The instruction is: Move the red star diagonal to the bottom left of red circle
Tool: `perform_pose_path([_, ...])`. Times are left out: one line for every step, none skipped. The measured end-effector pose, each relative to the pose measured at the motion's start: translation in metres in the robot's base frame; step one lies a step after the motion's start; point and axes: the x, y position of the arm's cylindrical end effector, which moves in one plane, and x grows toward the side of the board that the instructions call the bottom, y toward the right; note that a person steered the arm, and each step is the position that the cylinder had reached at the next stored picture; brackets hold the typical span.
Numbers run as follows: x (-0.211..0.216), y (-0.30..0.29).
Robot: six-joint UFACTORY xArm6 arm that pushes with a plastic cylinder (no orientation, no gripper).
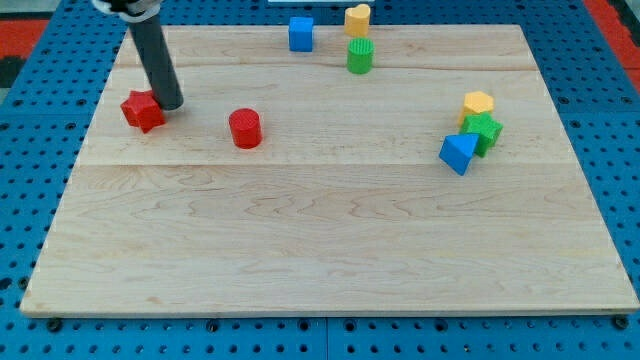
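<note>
The red star point(142, 111) lies on the wooden board at the view's left. The red circle point(245, 129) stands to its right, slightly lower in the view. My tip point(170, 104) is the lower end of the dark rod that comes down from the view's top left. It rests on the board right against the red star's right side, between the star and the red circle, well apart from the circle.
A blue cube point(301, 33), a yellow block point(357, 19) and a green cylinder point(360, 56) sit near the view's top. A yellow block point(478, 104), a green star point(485, 130) and a blue block point(458, 152) cluster at the right. The board point(330, 250) lies on a blue pegboard.
</note>
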Motion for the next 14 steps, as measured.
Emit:
perform_pose_path([0.039, -0.009])
perform_pose_path([0.05, 0.011])
perform_pose_path([-0.008, 0.028])
perform_pose_path([-0.03, -0.009])
perform_pose_path([0.003, -0.026])
perform_pose_path([0.068, -0.009])
perform_pose_path([0.093, 0.018])
perform_pose_path([0.075, 0.051])
perform_pose_path([0.036, 0.054])
perform_pose_path([0.04, 0.051])
perform_pose_path([0.023, -0.005])
perform_pose_path([0.043, -0.05])
perform_pose_path([0.105, -0.039])
perform_pose_path([0.108, -0.011])
